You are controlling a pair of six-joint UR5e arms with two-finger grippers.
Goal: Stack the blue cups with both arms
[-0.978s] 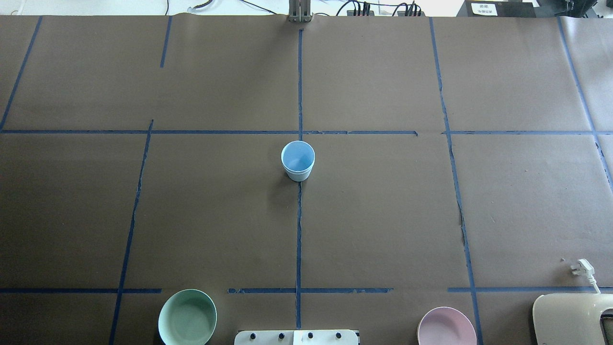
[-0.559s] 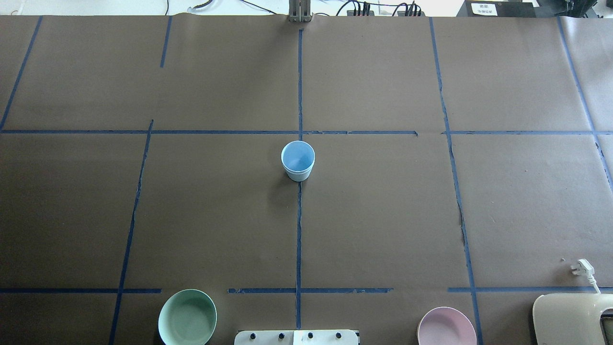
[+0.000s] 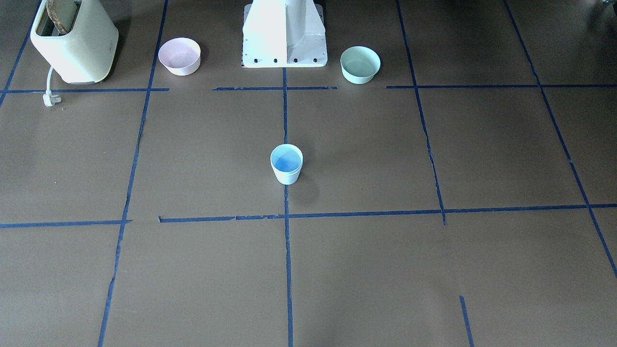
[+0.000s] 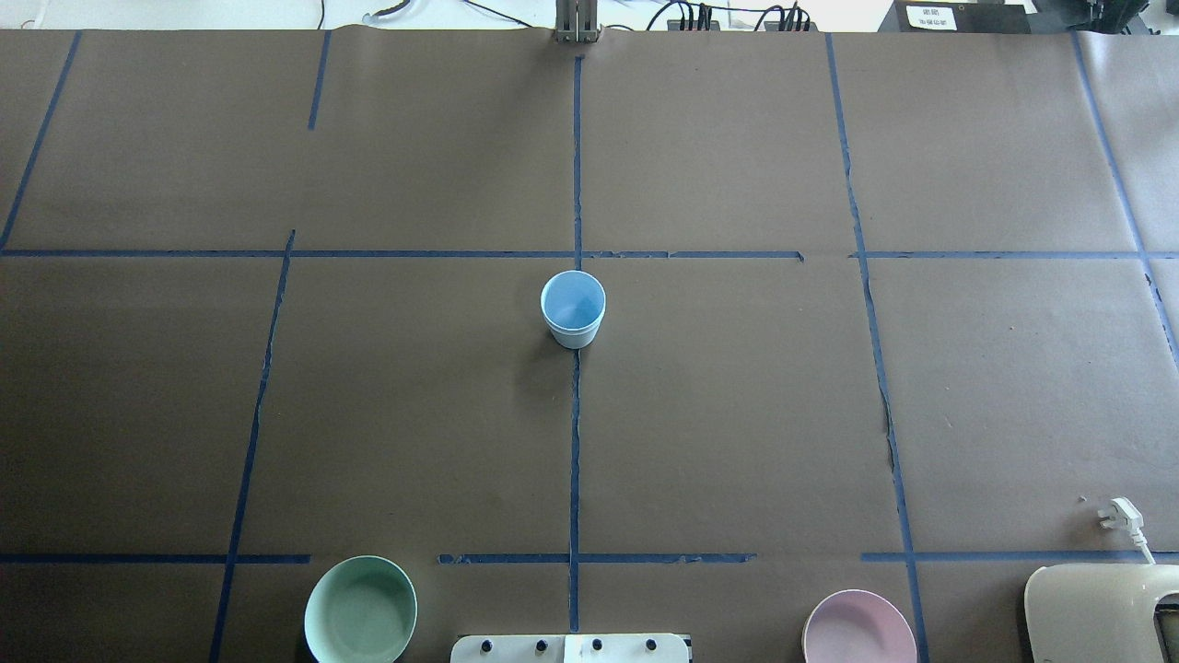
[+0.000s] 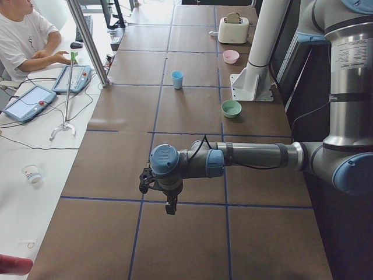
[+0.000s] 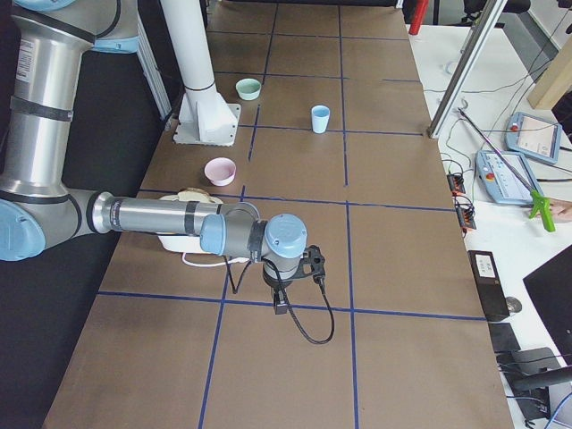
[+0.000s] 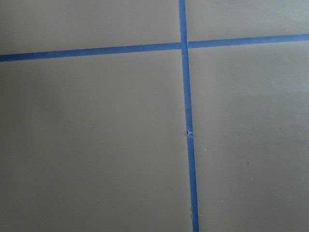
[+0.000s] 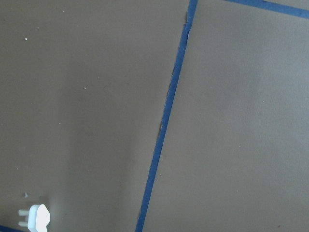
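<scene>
One blue cup [image 4: 573, 309] stands mid-table; whether jaws on left arm [image 5: 256, 155] and right arm [image 6: 152, 216] are clenched cannot be told.

The brown table [image 8: 72, 121] fills the view. A strip of blue tape [image 8: 166, 111] runs from the far edge, right of centre, slanting down to the near edge, its edge frayed midway. A second blue strip [image 8: 270, 6] crosses the far right corner. A white plug [image 8: 36, 217] lies in the near left corner, prongs pointing left.
</scene>
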